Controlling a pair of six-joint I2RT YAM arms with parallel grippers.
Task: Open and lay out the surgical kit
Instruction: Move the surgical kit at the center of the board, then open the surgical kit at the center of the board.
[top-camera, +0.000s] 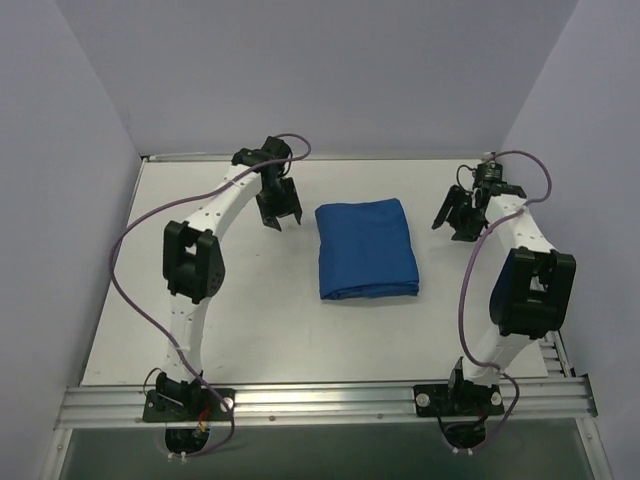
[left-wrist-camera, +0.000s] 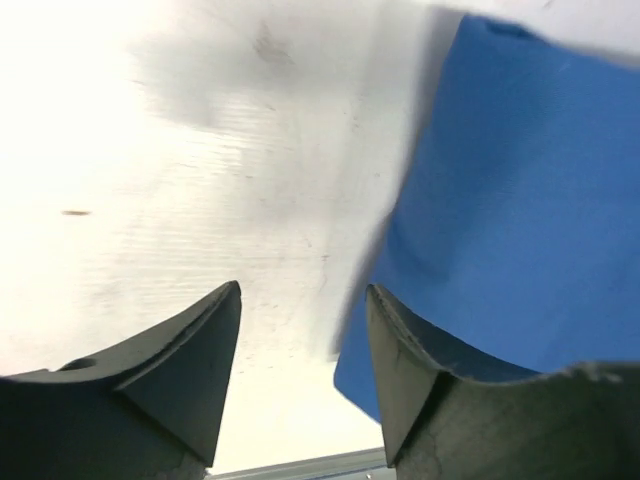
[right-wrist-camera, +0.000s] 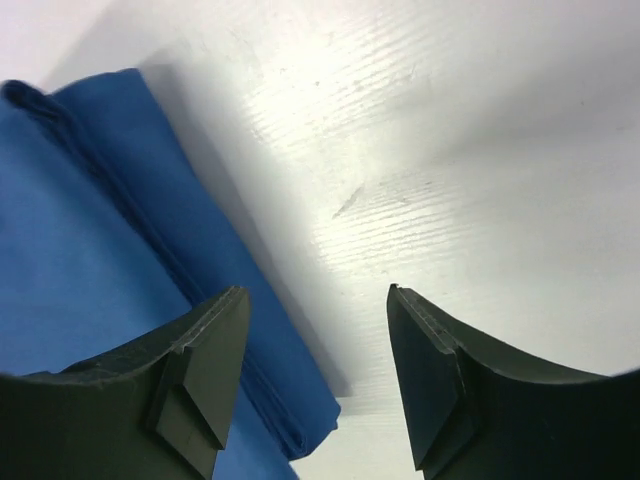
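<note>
Tools: left tool (left-wrist-camera: 303, 300), right tool (right-wrist-camera: 318, 300), both apart, empty.
Kit: royal-blue folded cloth bundle (top-camera: 367, 248) between them.
Risk: pinching several layers likely drags bundle unopened.

The folded blue cloth wrap (top-camera: 367, 248) shows only its outer layer, and its inside is hidden. The left wrist view cuts it off at the right edge, the right wrist view at the left and bottom edges. The left gripper (left-wrist-camera: 303, 288) and the right gripper (right-wrist-camera: 316, 290) both run off the bottom edge of their own views.
</note>
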